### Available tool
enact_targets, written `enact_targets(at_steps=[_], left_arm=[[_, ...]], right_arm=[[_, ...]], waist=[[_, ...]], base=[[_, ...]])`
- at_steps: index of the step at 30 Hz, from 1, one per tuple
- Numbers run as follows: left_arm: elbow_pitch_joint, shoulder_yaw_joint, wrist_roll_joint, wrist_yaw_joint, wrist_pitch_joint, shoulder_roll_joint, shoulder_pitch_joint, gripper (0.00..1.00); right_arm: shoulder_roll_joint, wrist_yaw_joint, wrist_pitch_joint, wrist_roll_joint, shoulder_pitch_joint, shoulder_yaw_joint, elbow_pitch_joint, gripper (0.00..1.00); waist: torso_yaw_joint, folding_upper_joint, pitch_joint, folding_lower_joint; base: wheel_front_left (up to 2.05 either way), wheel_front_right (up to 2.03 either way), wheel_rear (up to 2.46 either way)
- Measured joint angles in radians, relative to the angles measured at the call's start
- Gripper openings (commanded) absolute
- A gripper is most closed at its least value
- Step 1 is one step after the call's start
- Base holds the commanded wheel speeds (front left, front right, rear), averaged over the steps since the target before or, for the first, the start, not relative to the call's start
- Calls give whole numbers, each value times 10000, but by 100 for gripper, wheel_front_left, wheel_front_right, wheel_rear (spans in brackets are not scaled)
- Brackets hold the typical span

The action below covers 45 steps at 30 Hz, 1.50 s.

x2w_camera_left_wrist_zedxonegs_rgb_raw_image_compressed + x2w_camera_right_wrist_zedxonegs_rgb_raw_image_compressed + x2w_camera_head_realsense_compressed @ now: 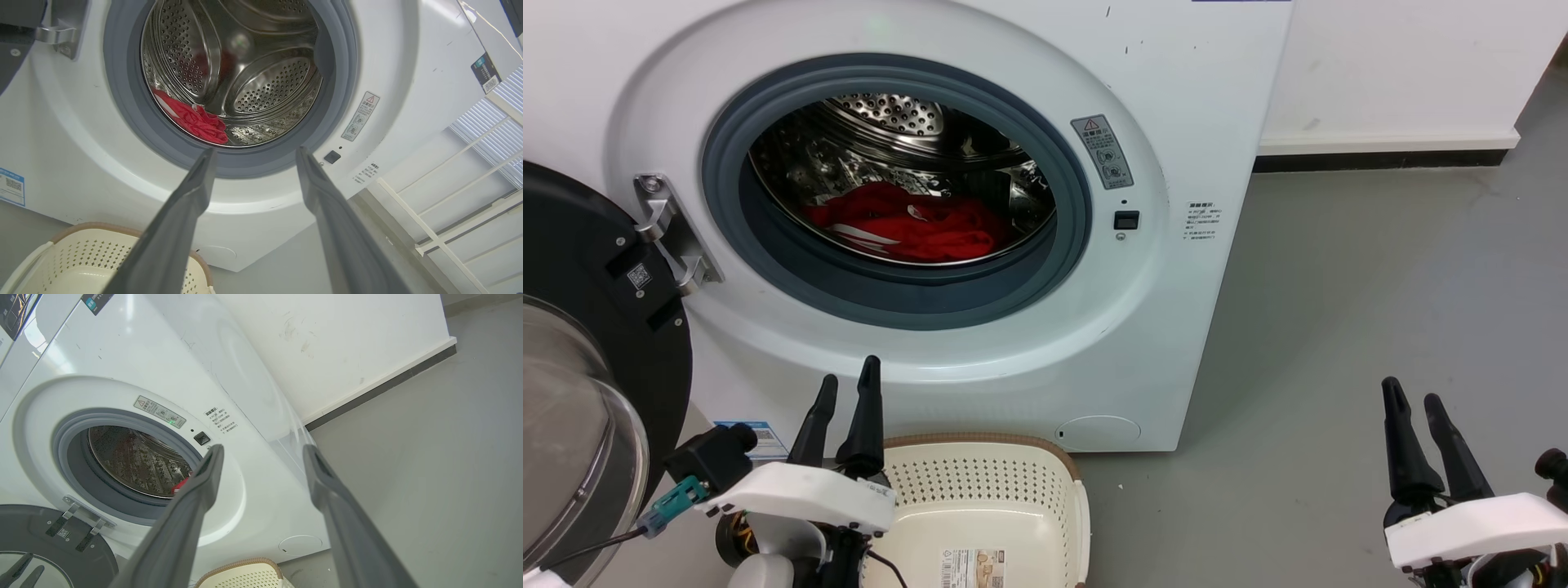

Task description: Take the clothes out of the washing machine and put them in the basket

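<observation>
- The left hand (849, 371) and right hand (1411, 390) are both released, fingers spread and grasping nothing, low before the washing machine (1176, 122).
- The red garment (907, 227) lies bunched on the bottom of the steel drum (890, 110), behind the grey door seal (768, 269).
- Best approach, I judge: reach the left hand over the seal, pinch a thick fold, and lift clear of the lip.
- The basket (980, 482) stands just below the porthole, with no clothes in its visible part.

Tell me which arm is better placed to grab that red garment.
Left. The open left gripper sits below the porthole of the white front-loading washing machine, pointing toward the red fabric clothes; the right gripper is off beside the machine.
</observation>
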Motion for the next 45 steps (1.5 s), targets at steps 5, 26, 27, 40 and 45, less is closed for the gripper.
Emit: enact_targets(at_steps=[5,26,27,40,45], left_arm=[[33,-81,688,36,-134,56,-121,100],[265,-410,3035,272,-694,253,-308,100],[284,-422,3131,276,-711,257,-310,100],[591,-579,4291,389,-993,313,-359,100],[694,-633,4711,447,-1103,332,-392,100]], right_arm=[[0,0,-13,-690,106,-4,-176,100],[-2,0,-77,-3219,369,44,-548,100],[-2,2,-73,-3315,374,40,-564,100],[-2,2,-84,-4654,577,-4,-863,100],[-2,2,-102,-5133,577,4,-966,100]], waist=[[16,0,-4,0],[105,0,-21,0],[110,0,-19,0],[125,0,-35,0],[139,0,-27,0]], base=[[0,0,0],[0,0,0],[0,0,0],[0,0,0],[0,0,0]])
